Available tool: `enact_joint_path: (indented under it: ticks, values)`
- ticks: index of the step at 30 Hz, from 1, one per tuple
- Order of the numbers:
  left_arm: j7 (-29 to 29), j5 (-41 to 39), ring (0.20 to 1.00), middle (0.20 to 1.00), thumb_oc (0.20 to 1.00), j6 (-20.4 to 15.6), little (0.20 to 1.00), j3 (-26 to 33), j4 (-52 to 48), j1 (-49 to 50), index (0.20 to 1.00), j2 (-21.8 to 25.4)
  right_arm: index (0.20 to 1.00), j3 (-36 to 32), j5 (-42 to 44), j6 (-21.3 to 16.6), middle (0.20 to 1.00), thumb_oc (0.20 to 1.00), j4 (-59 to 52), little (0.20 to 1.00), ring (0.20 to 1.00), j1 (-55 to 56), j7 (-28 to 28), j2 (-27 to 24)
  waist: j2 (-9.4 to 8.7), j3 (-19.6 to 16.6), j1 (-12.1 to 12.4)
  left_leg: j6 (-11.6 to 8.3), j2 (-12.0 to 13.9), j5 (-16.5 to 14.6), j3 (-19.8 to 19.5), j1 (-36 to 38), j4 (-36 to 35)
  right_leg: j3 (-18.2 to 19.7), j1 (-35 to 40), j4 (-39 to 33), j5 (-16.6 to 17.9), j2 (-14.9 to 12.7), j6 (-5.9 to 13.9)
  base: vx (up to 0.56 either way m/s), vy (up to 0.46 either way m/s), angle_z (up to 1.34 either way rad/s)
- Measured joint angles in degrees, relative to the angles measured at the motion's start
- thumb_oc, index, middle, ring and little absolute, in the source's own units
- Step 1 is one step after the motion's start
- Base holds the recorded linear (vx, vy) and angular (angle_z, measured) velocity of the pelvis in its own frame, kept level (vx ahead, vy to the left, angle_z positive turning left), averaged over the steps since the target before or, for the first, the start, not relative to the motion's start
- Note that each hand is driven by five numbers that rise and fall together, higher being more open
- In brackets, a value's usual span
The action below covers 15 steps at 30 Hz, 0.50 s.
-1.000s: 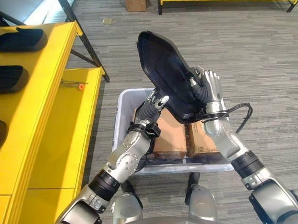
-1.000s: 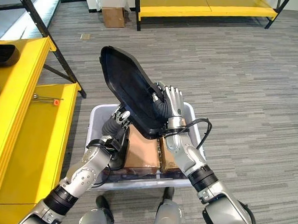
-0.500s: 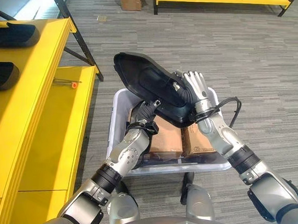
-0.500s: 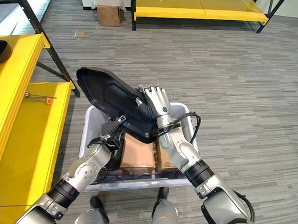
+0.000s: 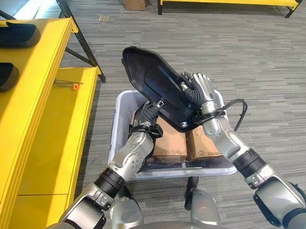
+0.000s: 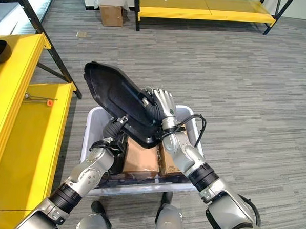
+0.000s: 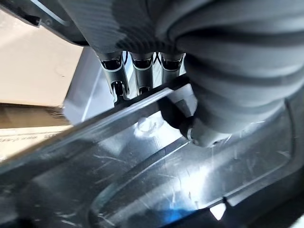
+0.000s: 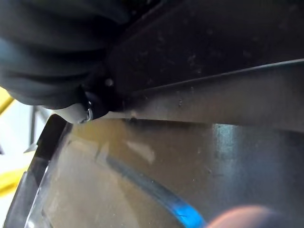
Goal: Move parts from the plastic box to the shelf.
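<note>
1. Both eye views look down from the head, sharing the white box (image 5: 122,124), black part (image 5: 154,84) and yellow shelf (image 5: 45,114).
2. Each wrist view sits very close against the part.

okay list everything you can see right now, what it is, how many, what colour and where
Black plastic part: one, black, tilted in the air above the box, held between both hands.
Plastic box: one, pale grey, on the floor in front of the robot.
Cardboard boxes: two, brown, side by side inside the plastic box.
Shelf: one, yellow with dark posts, to the robot's left.
Dark parts: at least three, black, on the shelf's upper level.
Small tool: one, orange-tipped, on the shelf's lower level.
Far rack: one, yellow, across the floor.
Cardboard carton: one, brown, on the floor by the far rack.
Left hand: under the part's lower edge.
Right hand: curled on the part's right edge.
</note>
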Motion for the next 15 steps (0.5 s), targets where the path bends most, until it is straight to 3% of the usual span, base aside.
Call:
enact_joint_path:
  ticks: [7, 11, 15]
  values:
    - [-0.05, 6.81, 0.2, 0.2, 0.2, 1.22, 0.2, 0.6, -0.01, 2.33, 0.2, 1.44, 0.2, 0.14, 17.96, 0.26, 0.2, 0.2, 0.2, 0.2, 0.2, 6.09, -1.39, 3.4, 0.92, -0.06, 1.04, 0.35, -1.13, 0.24, -1.56, 0.11, -0.59, -1.55, 1.62, -0.59, 0.07, -0.98, 0.17, -0.02, 0.066, 0.13]
    - [-0.4, 9.18, 0.2, 0.2, 0.2, 1.62, 0.2, 1.39, -2.03, 4.34, 0.2, 3.4, 0.2, 0.25, 22.76, 0.11, 0.2, 0.2, 0.19, 0.2, 0.2, 7.77, -0.89, 5.07, 1.34, -0.09, 1.52, 0.76, -1.83, 0.54, -2.47, 0.11, -1.25, -2.35, 2.32, -0.62, 0.09, -1.52, 0.27, -0.05, 0.108, 0.16]
    - [-1.5, 11.72, 0.2, 0.2, 0.2, 1.62, 0.2, 3.12, -3.24, 6.98, 0.2, 4.29, 0.2, 1.75, 22.85, 0.29, 0.2, 0.2, 0.03, 0.2, 0.2, 7.9, 1.85, 5.05, 3.56, -0.77, 3.9, 1.49, -2.96, 1.1, -4.79, -0.1, -2.53, -4.37, 3.81, -0.58, -0.78, -2.51, 0.63, -0.04, 0.122, 0.31]
